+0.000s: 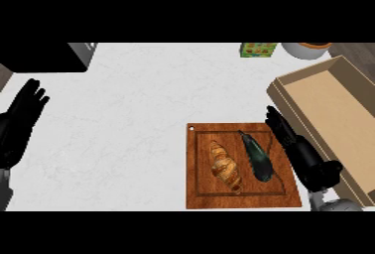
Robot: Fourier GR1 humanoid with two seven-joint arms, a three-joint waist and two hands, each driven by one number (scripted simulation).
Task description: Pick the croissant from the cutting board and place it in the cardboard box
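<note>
Two hands showing, right hand (299,149) hovering straight-fingered beside eggplant (257,156), croissant (225,166) lying on cutting board (242,199), cardboard box (333,111) standing rightward, left hand (21,121) resting spread.

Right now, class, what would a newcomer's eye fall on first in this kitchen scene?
The wooden cutting board at lower centre draws the eye, with a golden croissant and a dark eggplant lying side by side on it. Beside it at right sits the open cardboard box, with the right hand open between board and box.
</note>
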